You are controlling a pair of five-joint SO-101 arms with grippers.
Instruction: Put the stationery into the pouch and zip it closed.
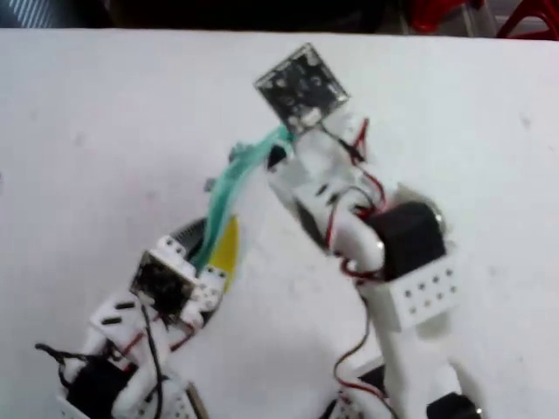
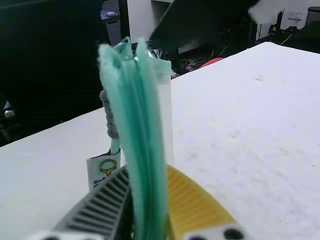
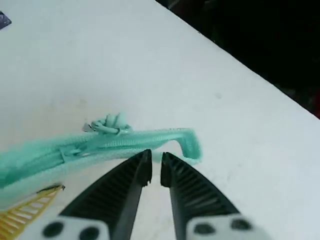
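Clamped on the teal-zipped pouch (image 1: 225, 190) with the left pincer (image 2: 145, 175); the right pincer nearly together but empty by its far end, over the surface (image 1: 105, 131)

White table (image 1: 96, 122) — red objects (image 1: 437, 13) past far edge, cables (image 2: 197, 62) on floor — dark room.

The pouch (image 1: 229, 185) has one end hidden inside the left gripper (image 1: 210, 243). Its contents cannot be made out, and the print on its tag (image 2: 103, 172) is blurred.
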